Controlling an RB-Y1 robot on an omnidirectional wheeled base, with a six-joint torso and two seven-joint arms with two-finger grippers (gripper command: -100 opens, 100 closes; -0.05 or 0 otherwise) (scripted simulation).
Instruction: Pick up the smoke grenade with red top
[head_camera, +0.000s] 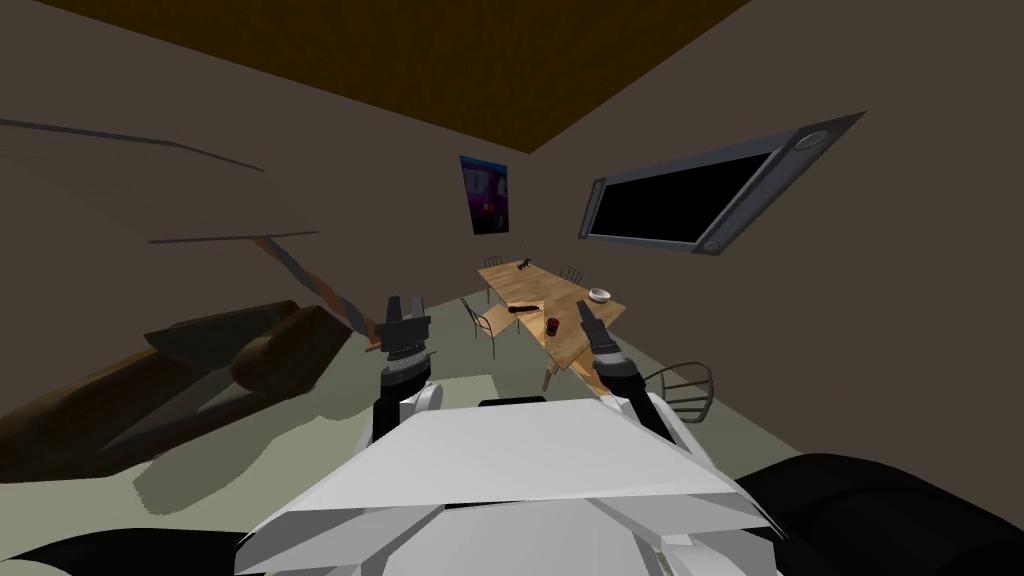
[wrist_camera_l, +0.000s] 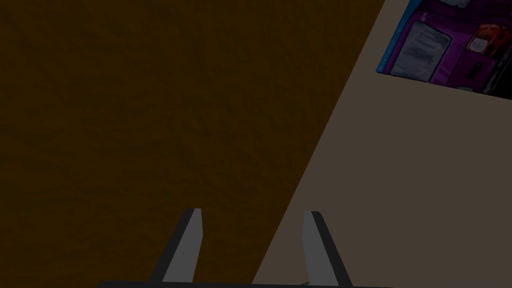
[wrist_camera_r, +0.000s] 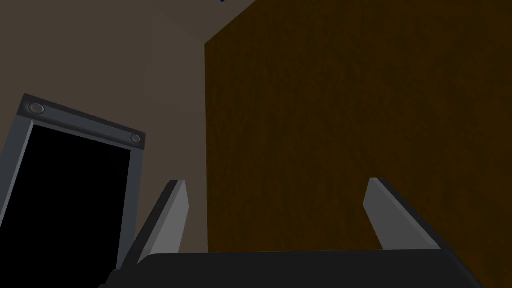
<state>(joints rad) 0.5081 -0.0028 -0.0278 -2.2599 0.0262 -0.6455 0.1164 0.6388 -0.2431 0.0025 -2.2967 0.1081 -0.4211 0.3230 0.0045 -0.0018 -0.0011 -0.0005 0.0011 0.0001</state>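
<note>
While the robot stands well apart from the table, nothing is yet grasped, and the hazards lie mostly in the approach.

At the far left a brown sofa (head_camera: 250, 350) lies along the wall, clear of the likely path. Next, the left gripper (head_camera: 405, 302) is raised ahead of the chest, its fingers spread and empty; the left wrist view confirms the gap at the left gripper (wrist_camera_l: 253, 215). It points upward, not at the work, and would need re-aiming before any use.

A wire chair (head_camera: 483, 322) stands at the near left side of the wooden table (head_camera: 560, 290). Judged risk: the base or an elbow could catch it while closing in.

On the table top a dark elongated object (head_camera: 520, 308) lies near the target. It could be struck or taken by mistake. Just right of it the smoke grenade (head_camera: 552, 325) stands upright near the table's near end, a small dark cylinder with a red top. Being narrow and upright, it would likely topple under a glancing finger, then roll toward the edge. Thin blade fingers on a round body may also slip if they close off-centre.

The right gripper (head_camera: 584, 314) is held up, released and empty, its fingers wide apart in the right wrist view (wrist_camera_r: 276, 185). It only appears beside the grenade; it is far short of it.

Further right sit a white bowl (head_camera: 599, 295) and a second chair (head_camera: 685, 388), the latter a likely obstruction on that side.
</note>
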